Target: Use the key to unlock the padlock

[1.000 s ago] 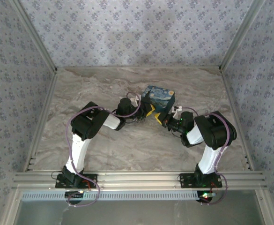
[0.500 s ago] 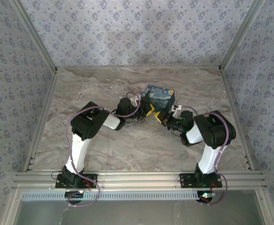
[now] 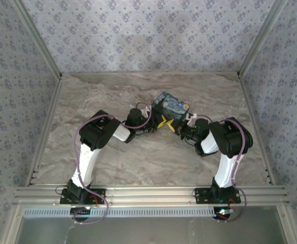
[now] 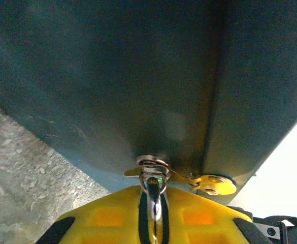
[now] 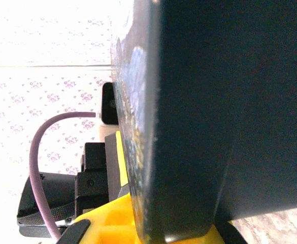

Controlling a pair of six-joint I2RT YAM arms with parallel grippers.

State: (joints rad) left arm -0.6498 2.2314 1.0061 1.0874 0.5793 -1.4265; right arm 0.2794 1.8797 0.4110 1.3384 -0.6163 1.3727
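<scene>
The padlock (image 3: 171, 108) sits mid-table (image 3: 138, 157), between my two arms. I judge the key (image 4: 153, 187) is being seated in its dark face; next comes a firm twist. My left gripper (image 4: 153, 216) pinches the key, and my right gripper (image 3: 181, 128) clamps the padlock's near edge.

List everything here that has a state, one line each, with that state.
padlock: gripped at a tilt; locked or unlocked cannot be told.
key: seated in the padlock's dark side.
left pincer: shut on the key.
right pincer: shut on the padlock.
</scene>
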